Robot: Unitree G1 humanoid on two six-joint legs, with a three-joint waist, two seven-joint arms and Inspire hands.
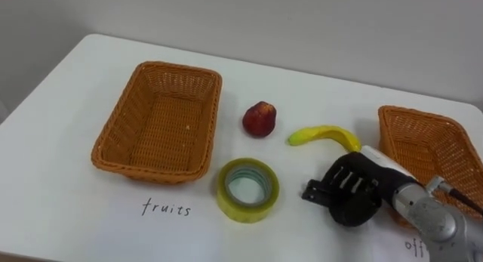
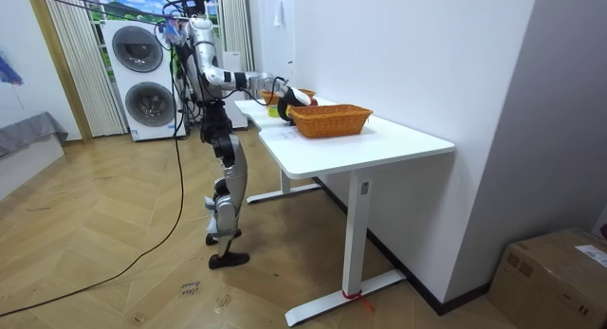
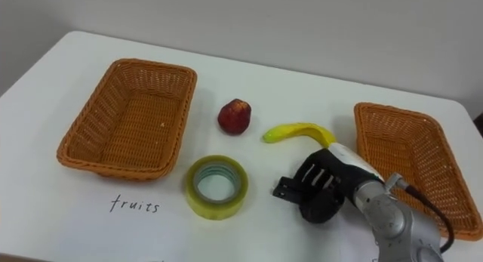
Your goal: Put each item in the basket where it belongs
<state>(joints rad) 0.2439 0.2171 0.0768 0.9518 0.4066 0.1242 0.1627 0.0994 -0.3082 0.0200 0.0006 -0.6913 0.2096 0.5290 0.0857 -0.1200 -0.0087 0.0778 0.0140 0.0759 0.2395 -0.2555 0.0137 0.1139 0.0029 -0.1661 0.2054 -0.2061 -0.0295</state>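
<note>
the robot stands at the long side of a white bench (image 1: 68,209), with two washing machines (image 2: 142,78) stacked behind it by the wall. its right arm reaches out over the bench top.

the right robot hand (image 1: 353,194) is low over the bench, between the roll of yellow tape (image 1: 245,214) and the basket on the right (image 1: 392,126). its back faces up and its fingers (image 1: 315,191) point toward the tape. the fingers are loosely bent and they are closing around a black object. they are close to the tape but there is a gap.

the banana (image 1: 324,134) lies on the bench just past the robot hand, its far end near the right basket. the red fruit (image 1: 259,118) sits on the bench beside the left basket (image 1: 113,145), a little way from the banana. the tape lies flat in front of the red fruit, near the left basket's corner. the word "fruits" (image 1: 167,208) is written on the bench in front of the left basket.
</note>
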